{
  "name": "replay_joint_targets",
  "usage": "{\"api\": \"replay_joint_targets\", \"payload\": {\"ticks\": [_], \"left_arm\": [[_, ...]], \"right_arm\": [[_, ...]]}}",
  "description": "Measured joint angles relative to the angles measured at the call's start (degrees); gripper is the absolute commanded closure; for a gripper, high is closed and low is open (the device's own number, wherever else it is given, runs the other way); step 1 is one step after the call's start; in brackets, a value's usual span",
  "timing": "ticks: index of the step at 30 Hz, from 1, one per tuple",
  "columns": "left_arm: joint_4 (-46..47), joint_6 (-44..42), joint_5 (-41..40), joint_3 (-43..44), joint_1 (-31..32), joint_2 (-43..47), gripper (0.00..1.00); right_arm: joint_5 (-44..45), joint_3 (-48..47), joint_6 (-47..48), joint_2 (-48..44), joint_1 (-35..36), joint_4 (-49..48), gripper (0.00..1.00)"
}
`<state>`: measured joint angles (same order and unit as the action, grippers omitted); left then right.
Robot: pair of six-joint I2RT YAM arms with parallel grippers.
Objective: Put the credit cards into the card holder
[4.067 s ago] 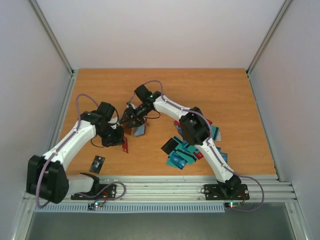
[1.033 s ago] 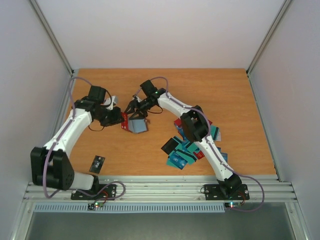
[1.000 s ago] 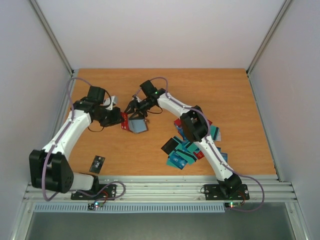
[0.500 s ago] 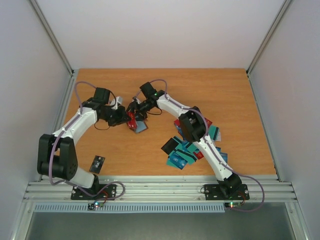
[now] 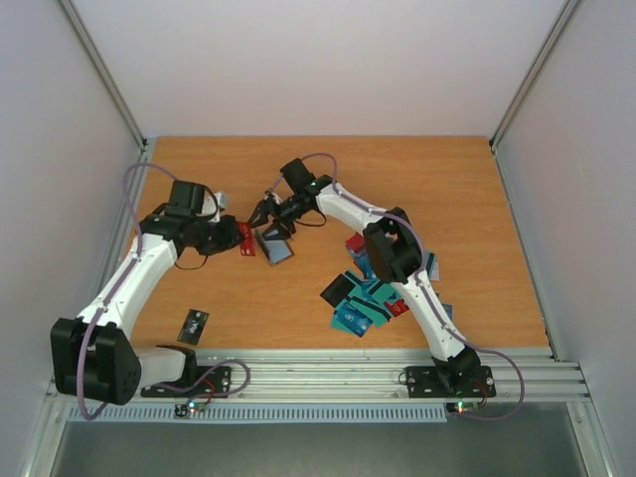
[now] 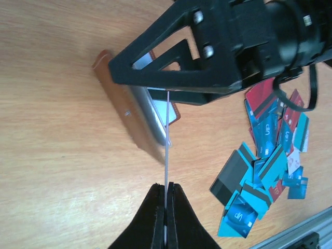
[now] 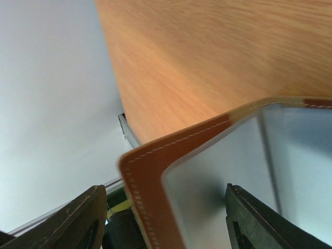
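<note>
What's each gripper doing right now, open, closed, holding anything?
Left gripper: shut on a red credit card.
Right gripper: jaws apart around the card holder; grip cannot be told.

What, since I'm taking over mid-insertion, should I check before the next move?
1. Left tool shut on the red card: ok.
2. Card held edge-on, pointing at the card holder: ok.
3. Card's leading edge inside a pocket: cannot tell.
4. Right tool firmly gripping the holder: cannot tell; it straddles the holder.
5. Loose credit cards lying apart from the holder: ok.
</note>
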<state>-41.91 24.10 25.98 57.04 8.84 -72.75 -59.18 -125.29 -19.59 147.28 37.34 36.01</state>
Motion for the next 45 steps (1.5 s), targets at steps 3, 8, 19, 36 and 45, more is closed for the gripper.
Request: {"api": "replay_joint_targets", "payload": {"ticks": [3,8,19,36,45], "left_arm": [[-1.9,-0.55,-1.75,-0.26,0.0,1.79,1.0],[-3.78,-0.57,-3.39,-0.81,-0.04,3.82,1.0],[-3.5,0.02,-2.12,-2.12,-0.2,3.17,1.0],[-1.16,4.0,0.35,-9.33,-0.83,6.23,1.0],[-2.45,4.24,-2.08,-10.71,-0.9,8.33,1.0]], "right_arm": [[-0.02,0.04,-0.37,-1.27,0.26,-0.31,0.36],[-0.28,0.04,-1.53,-1.81,1.75,-1.95,0.37],[-0.46,0.07,-5.88,0.59,3.91,-6.91,0.36],[4.55,5.75,-3.48,-3.45,5.42,-1.75,0.44],[10.12,13.11,2.71,-14.64,5.42,4.66,0.65]]}}
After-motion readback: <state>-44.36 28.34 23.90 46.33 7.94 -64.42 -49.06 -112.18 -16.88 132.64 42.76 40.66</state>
